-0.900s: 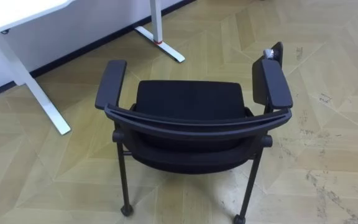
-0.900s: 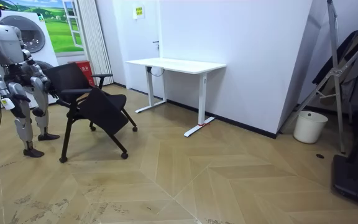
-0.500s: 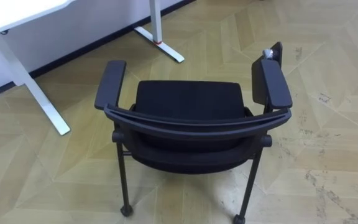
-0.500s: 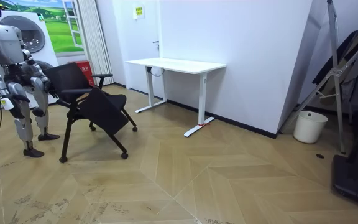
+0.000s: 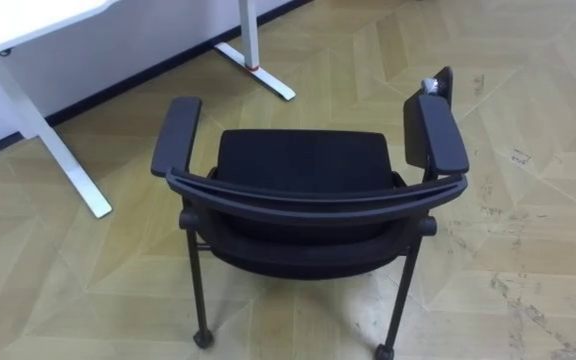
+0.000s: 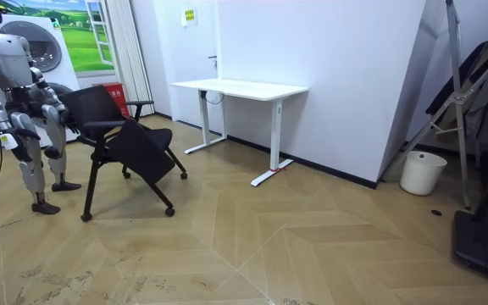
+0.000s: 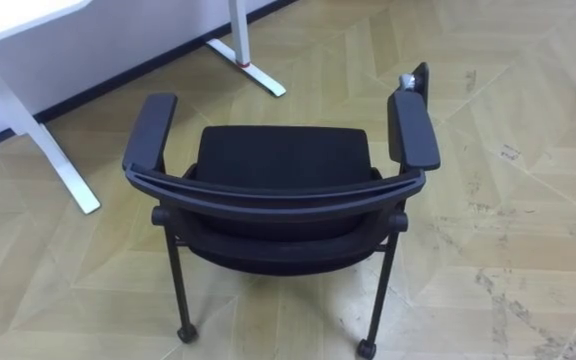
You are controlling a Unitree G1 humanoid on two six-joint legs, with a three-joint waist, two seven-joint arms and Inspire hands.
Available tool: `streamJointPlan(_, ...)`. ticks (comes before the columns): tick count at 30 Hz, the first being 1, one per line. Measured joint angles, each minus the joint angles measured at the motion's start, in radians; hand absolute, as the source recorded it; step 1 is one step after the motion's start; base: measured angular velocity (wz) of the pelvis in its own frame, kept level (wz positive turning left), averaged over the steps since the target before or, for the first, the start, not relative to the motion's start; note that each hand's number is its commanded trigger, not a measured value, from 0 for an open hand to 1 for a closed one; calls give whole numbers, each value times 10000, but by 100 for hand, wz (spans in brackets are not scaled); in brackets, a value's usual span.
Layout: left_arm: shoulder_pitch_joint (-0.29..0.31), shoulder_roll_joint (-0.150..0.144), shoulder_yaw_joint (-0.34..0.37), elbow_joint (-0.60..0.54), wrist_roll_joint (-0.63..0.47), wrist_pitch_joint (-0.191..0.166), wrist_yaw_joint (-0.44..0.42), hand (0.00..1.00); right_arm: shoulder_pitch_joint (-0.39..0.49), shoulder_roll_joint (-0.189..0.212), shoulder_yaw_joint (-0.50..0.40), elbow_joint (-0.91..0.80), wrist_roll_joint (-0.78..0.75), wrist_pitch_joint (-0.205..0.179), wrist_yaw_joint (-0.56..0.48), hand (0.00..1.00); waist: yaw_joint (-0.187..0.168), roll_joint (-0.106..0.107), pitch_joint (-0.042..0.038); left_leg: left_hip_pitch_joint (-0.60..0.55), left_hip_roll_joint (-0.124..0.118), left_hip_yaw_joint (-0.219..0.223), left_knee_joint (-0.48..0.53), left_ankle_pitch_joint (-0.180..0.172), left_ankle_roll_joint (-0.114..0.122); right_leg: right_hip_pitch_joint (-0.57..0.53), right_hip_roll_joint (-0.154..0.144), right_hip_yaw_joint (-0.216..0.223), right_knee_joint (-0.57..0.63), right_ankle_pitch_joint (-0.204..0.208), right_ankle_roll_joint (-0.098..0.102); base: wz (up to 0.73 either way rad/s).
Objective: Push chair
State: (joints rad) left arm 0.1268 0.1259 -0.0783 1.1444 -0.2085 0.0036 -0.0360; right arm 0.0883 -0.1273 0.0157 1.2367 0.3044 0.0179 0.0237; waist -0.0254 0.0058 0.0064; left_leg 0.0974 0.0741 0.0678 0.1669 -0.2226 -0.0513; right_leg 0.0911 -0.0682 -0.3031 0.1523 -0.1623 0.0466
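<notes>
Unmoved chair (image 5: 303, 175) faces away, toward desk (image 5: 18, 20).

Chair (image 5: 303, 165): did not move over the last 0.9 s.
Right armrest (image 5: 435, 132): outer edge now slightly further left.
Kind of move: seemingly only a slight shift of the robot's camera.

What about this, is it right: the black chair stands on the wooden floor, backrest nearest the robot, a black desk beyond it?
Not quite: the desk is white, not black, as the left eye view shows. The rest holds: black chair on the wooden floor, backrest nearest the robot.
</notes>
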Motion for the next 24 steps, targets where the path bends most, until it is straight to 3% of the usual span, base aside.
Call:
streamJointPlan(8, 35, 8, 239, -58, -285, -39, 254, 0, -23, 0, 4, 30, -43, -52, -74, 0, 11, -86, -44, -16, -2, 9, 0, 0, 0, -22, 0, 13, -6, -11, 10, 0)
streamJointPlan(17, 17, 6, 266, -56, -363, -239, 251, 0, 7, -1, 7, 88, -334, -416, -228, 0, 26, -130, -29, -34, -2, 11, 9, 0, 0, -17, 0, 3, -10, -11, 10, 0)
streamJointPlan(24, 50, 9, 313, -52, -408, -340, 250, 0, 4, -1, -6, 132, -349, -471, -235, 0, 28, -118, -24, -35, -3, 13, 6, 0, 0, -13, -5, -5, -12, -20, 14, 0)
